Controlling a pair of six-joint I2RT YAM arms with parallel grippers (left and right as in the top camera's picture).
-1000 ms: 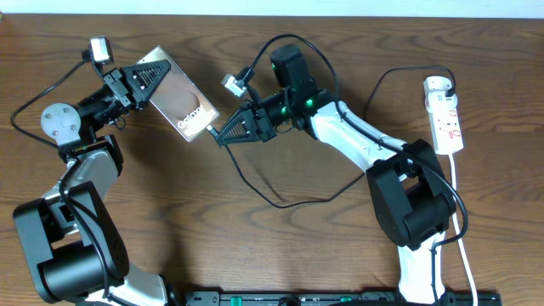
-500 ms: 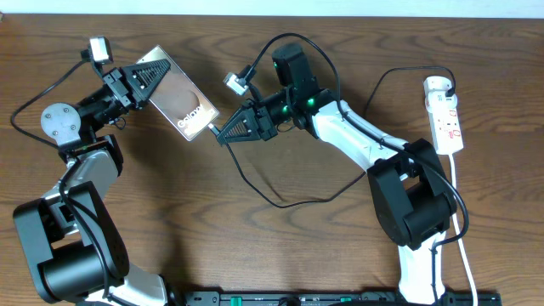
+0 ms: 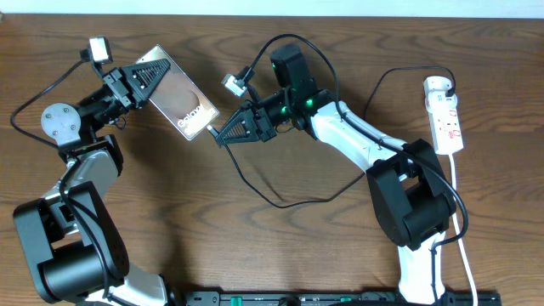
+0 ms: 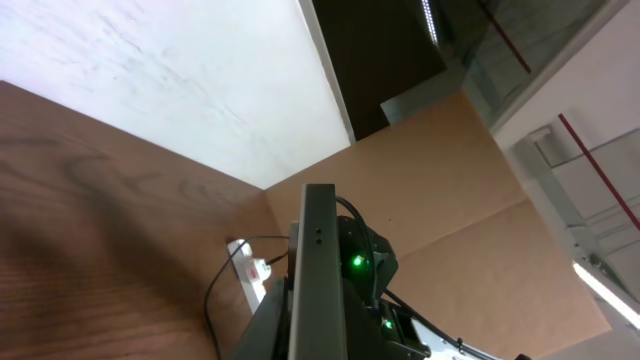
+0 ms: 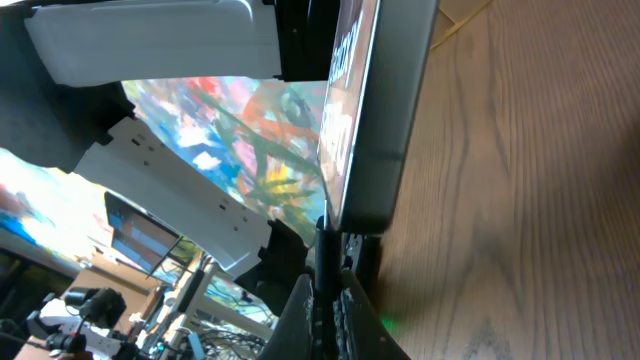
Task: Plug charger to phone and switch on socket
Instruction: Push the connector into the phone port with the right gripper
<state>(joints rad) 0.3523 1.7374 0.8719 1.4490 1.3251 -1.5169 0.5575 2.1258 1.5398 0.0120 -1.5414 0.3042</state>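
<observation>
Plug meets port: the right gripper point(image 5: 325, 300) is pinched closed on the plug tip point(image 5: 323, 235) of the charger point(image 3: 285, 204). The tip stands straight out ahead of the gripper and reaches the bottom edge of the phone point(image 5: 390, 100) directly in front. Whether it is seated in the port or only touching it cannot be told.

Seen edge-on from the right wrist, the phone is a stiff, glossy slab. It is likely slippery, with a face that would not forgive a hard knock, so its narrow sides are the place to hold it, leaving the port end free. Beyond it, the left gripper point(image 3: 146, 78) holds it by its flat faces instead, clamped across the phone's far end.

The plug tip looks small and rigid. It is best held close behind its end and pushed dead in line, since a sideways shove could bend it. Behind the right gripper the rest of the charger trails off in a slack loop, light and limp, and unlikely to pull back against the push.

Farthest off, well to the rear of the right gripper, the white socket point(image 3: 448, 123) lies on the wooden table point(image 3: 323, 255), touched by neither gripper. Its switch is too small to read.
</observation>
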